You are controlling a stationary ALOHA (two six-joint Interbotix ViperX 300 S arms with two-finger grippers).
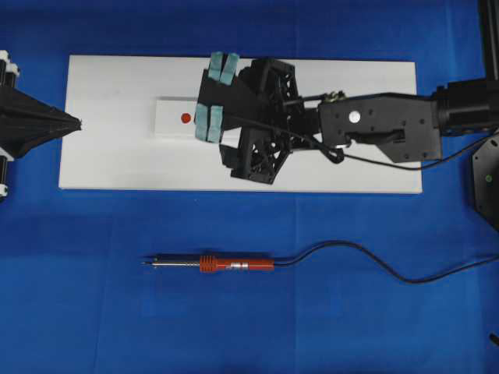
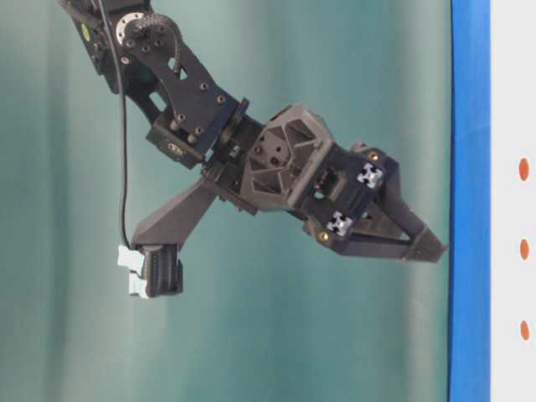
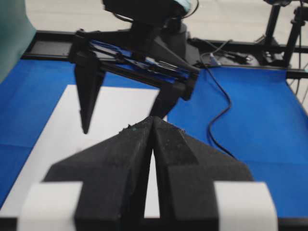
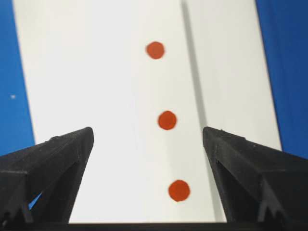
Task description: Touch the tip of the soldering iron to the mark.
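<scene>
The soldering iron point(image 1: 214, 263), red-orange handle and thin metal shaft, lies on the blue cloth in front of the white board, untouched by either gripper. Its tip point(image 1: 145, 261) points left and its black cord point(image 1: 366, 257) trails right. A red mark point(image 1: 185, 118) shows on a small white block point(image 1: 168, 117) on the board. In the right wrist view three red marks point(image 4: 167, 120) run in a row. My right gripper point(image 1: 216, 97) hovers open above that block, nothing between its fingers point(image 4: 72, 149). My left gripper point(image 1: 76, 123) is shut and empty at the board's left end.
The white board point(image 1: 351, 78) lies across the far half of the blue cloth point(image 1: 78, 296). The right arm point(image 1: 390, 125) reaches in from the right above the board. A black cable point(image 3: 222, 110) curls over the cloth in the left wrist view.
</scene>
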